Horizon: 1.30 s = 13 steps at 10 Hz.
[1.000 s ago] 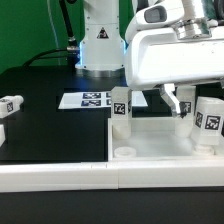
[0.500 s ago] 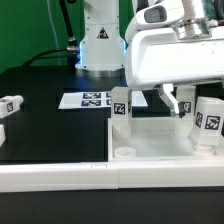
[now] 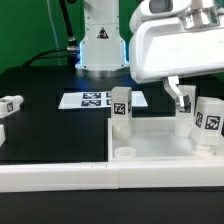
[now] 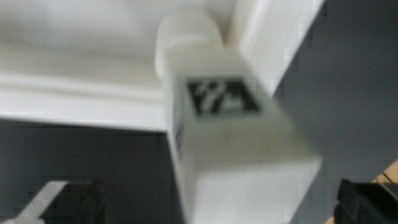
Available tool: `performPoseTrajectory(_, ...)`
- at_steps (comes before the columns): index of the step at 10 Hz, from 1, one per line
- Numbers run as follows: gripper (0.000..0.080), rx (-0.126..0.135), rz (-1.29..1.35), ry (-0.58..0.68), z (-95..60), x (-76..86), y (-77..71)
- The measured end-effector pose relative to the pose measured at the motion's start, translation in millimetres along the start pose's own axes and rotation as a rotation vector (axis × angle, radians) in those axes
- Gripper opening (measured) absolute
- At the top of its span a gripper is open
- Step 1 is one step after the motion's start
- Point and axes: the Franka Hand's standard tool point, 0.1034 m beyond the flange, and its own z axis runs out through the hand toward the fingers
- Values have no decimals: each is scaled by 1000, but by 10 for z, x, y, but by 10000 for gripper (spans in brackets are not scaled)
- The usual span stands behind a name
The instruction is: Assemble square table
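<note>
While the gripper (image 3: 178, 97) hangs just above the square table top (image 3: 150, 140), its jaws stand apart. The wrist view shows both dark fingertips (image 4: 64, 200) wide of a white tagged leg (image 4: 222, 130) that sits in the gap between them, touching neither as far as the blur lets one tell. In the exterior view that leg stands upright at the top's near right corner, directly under the jaws.

Behind that leg, at the top's far rim, a second leg (image 3: 210, 118) stands upright with its tag facing the camera. Well apart from the jaws, toward the exterior view's left, a third leg (image 3: 120, 108) stands at the top's far corner, and a round socket (image 3: 123, 152) shows at the near corner on that same side.

Farther still from the jaws, the marker board (image 3: 95, 100) lies flat on the black table (image 3: 50, 130) — and a loose leg (image 3: 10, 105) lies tilted at the exterior view's left edge. A long white bar (image 3: 80, 175) runs across the foreground, on the near side of the jaws.
</note>
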Motion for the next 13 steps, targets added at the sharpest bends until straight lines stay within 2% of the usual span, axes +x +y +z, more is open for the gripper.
performPoseTrajectory(2, 649, 24, -1, -125, 7, 1, -5)
performPoseTrajectory(3, 649, 25, 4, -131, 22, -24, 40)
performPoseTrajectory(4, 649, 45, 8, -244, 17, -120, -15)
performPoseTrajectory(6, 649, 75, 20, -398, -8, -150, -61)
performPoseTrajectory(7, 649, 69, 82, -442, 40, -88, -59)
performPoseTrajectory(9, 649, 65, 113, -433, 45, 28, -114)
performPoseTrajectory(13, 640, 63, 128, -434, 51, 24, -107)
